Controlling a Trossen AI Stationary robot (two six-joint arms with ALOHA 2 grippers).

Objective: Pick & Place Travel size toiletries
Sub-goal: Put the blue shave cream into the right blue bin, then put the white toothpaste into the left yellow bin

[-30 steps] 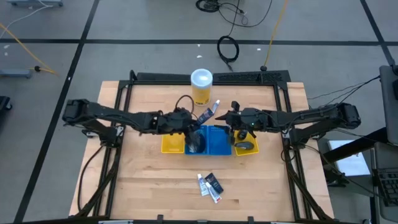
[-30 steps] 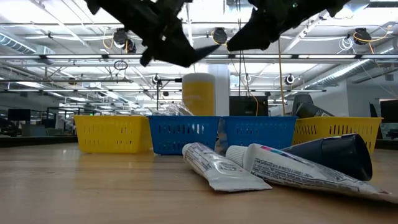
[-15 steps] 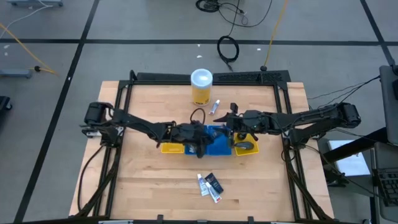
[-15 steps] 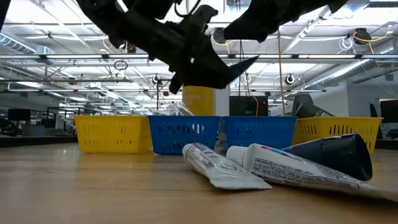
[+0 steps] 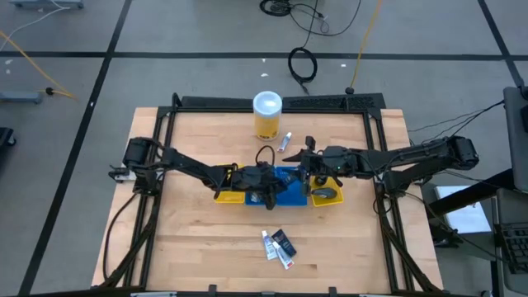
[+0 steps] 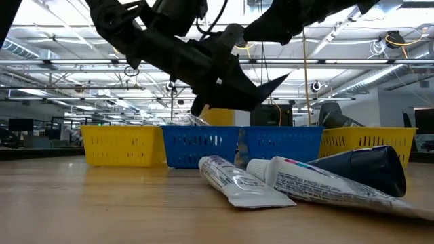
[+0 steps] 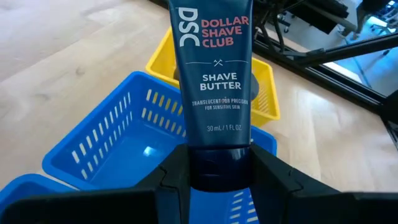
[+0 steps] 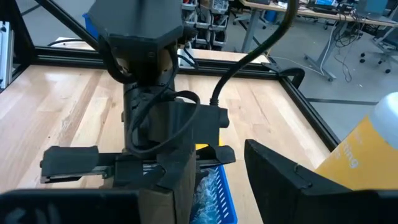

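Note:
My left gripper [image 5: 268,191] hovers over the blue trays [image 5: 289,191], shut on a dark blue shave-butter tube [image 7: 214,74]. In the low view that tube's flat end [image 6: 274,83] sticks out toward the right. My right gripper [image 5: 311,171] waits open just right of it, above the trays' far side. Two white tubes [image 6: 237,179] and a dark tube [image 6: 366,169] lie flat on the wood near the table's near edge [image 5: 276,244]. Another white tube [image 5: 285,141] lies beside the yellow canister [image 5: 266,115]. My left gripper pinches the tube at its black cap end [image 7: 219,167] between the two fingers [image 7: 177,171]. It comes from the table's left, about level. The tube sticks out forward past the fingertips, lifted clear above the blue tray, its flat end pointing toward the right yellow tray.
A row of trays stands mid-table: yellow [image 5: 227,195], two blue, yellow [image 5: 334,196], the last holding a dark oval piece [image 5: 324,192]. The tall canister stands behind them. Bare wood lies left, right and near. A dark frame rims the table.
My left gripper has carried the dark tube toward the table's right and near side and has come down, from high above the trays' far side to just above the blue trays. My right gripper has stayed in place.

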